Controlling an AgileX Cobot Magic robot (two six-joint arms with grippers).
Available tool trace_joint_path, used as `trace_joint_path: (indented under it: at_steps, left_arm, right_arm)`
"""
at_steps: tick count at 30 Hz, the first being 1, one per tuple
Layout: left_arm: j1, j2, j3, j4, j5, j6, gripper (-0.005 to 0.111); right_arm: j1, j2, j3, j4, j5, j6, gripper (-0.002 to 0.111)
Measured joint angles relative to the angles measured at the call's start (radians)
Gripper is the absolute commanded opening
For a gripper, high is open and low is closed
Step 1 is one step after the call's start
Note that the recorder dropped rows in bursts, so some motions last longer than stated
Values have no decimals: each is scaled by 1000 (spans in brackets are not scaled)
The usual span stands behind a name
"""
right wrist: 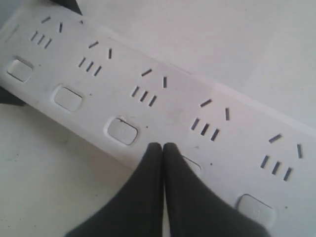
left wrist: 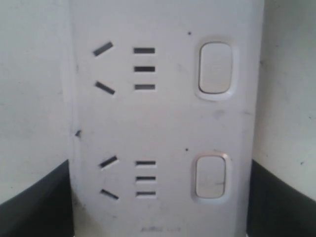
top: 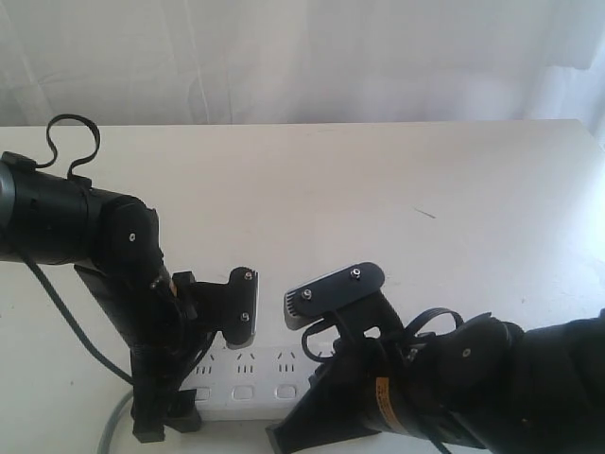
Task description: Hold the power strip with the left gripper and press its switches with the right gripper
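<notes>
The white power strip [top: 248, 376] lies near the table's front edge, its grey cord [top: 112, 426] leaving at the left. My left gripper [left wrist: 159, 197] is shut on the power strip near the cord end, with black fingers [left wrist: 34, 207] against both long sides. Two switches [left wrist: 216, 69] show in the left wrist view. My right gripper [right wrist: 163, 147] is shut, with nothing held. Its joined tips hover above the strip at the edge of the fourth switch [right wrist: 193, 166], half hiding it, just past the third switch [right wrist: 122, 131]. In the exterior view the right arm [top: 444, 378] covers the strip's right part.
The cream table [top: 378, 189] stretches behind the strip to a white curtain [top: 302, 57]. A small dark mark [top: 425, 214] lies on the table at the right. The left arm's looping cable [top: 71, 132] rises at the far left.
</notes>
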Motion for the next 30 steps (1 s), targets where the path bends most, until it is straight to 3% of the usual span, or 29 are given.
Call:
trace_joint_path:
  at_steps: [30]
  left_arm:
    - [0,0,0,9,5,5,0]
  right_arm:
    - [0,86,-16,-10,59,2,0]
